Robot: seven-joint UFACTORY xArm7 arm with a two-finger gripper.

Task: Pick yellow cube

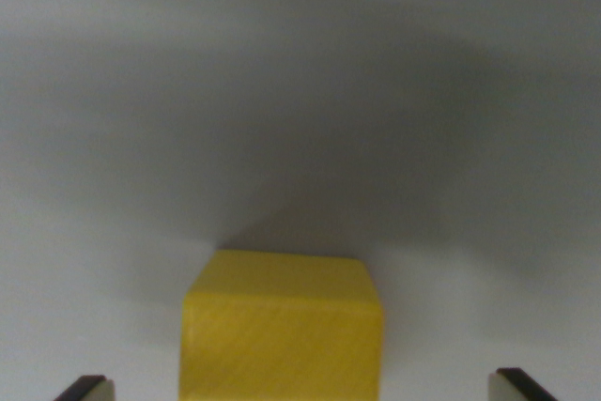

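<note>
Wrist view puts the yellow cube point(282, 331) low in the middle of my picture, sitting on the pale grey counter point(300, 82); its side face is smooth and flat with softly rounded corners, while the top face shows faint diagonal streaks, like a printed or sawn grain; the bottom of the cube is cut off by the frame, so I can't see its lower edge. The counter is matt and even, with a broad soft shadow spreading behind the cube. My claw point(302, 387) is spread wide; only the two dark, pale-edged fingertips point(84, 388) show at the bottom corners, each well apart from the cube's sides, with bare counter in both gaps; the cube lies between them, touching neither.
</note>
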